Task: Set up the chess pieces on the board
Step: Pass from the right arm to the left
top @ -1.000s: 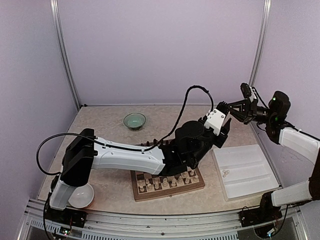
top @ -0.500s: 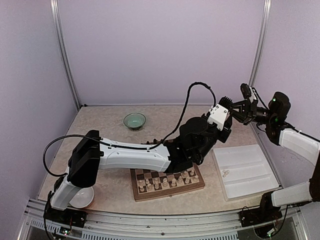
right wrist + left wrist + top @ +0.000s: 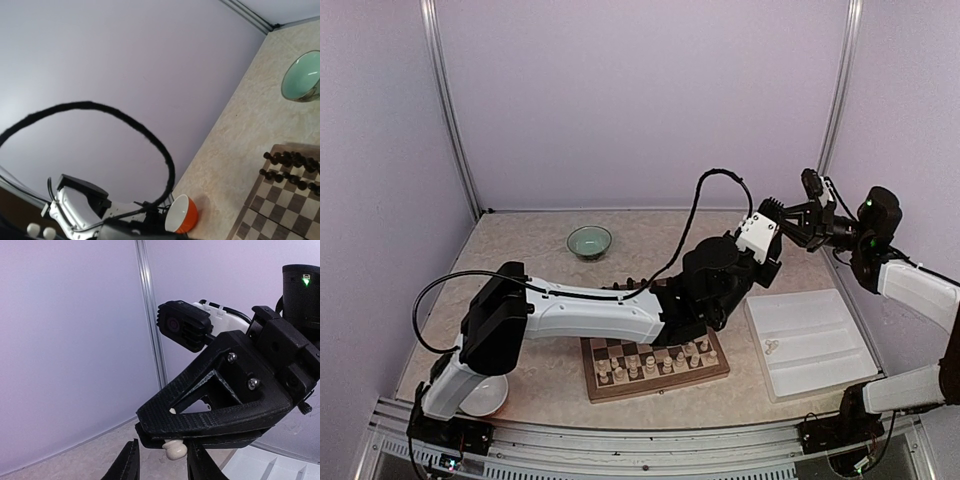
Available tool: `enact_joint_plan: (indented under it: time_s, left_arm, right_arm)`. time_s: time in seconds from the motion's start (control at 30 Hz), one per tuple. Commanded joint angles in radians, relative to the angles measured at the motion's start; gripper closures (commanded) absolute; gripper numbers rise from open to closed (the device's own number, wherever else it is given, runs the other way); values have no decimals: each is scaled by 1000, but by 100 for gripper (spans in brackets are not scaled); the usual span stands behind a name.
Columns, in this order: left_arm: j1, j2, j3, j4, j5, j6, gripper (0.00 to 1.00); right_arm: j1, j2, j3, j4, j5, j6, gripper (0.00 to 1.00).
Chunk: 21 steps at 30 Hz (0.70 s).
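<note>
While the right pincer (image 3: 165,427) clamps a cream chess piece (image 3: 175,450) high above the desk (image 3: 520,260), past the board's (image 3: 660,389) far right corner, the left pincer (image 3: 159,462) stands narrowly parted either side of its lower end.

Teal bowl (image 3: 589,241) upright at far side of beige marbled table (image 3: 520,255). Orange bowl (image 3: 182,214), white inside, at near-left corner; partly hidden in top view. White plastic tray (image 3: 830,330) lying flat at right, w/ long compartments. Small pale item (image 3: 772,346) in tray near its left edge, too small to ID. Dark brown chessmen (image 3: 290,161) in two rows, on near side of teal bowl, well apart from it. Lavender walls (image 3: 640,100) all round; aluminium posts (image 3: 450,110) in back corners.
</note>
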Motion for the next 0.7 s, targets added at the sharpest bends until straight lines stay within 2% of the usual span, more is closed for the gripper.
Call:
enact_joint_plan:
  time_s: [0.0, 0.13, 0.3, 0.37, 0.47, 0.67]
  left_arm:
    - [14, 20, 34, -18, -4, -4, 69]
    - [19, 18, 38, -25, 11, -13, 74]
    - [23, 11, 30, -30, 34, -15, 89]
    - [23, 3, 18, -28, 46, -15, 95]
    - [23, -25, -12, -32, 60, -23, 100]
    - [24, -138, -134, -75, 65, -45, 100]
  right_arm:
    - [13, -27, -11, 33, -19, 1, 92]
    - [13, -31, -14, 18, -18, -13, 91]
    - [13, -31, -14, 2, -17, -35, 90]
    - [13, -31, -12, -19, -13, -63, 84]
    - [11, -34, 2, -74, -5, -122, 69]
    - [-39, -37, 49, -142, -20, -210, 55]
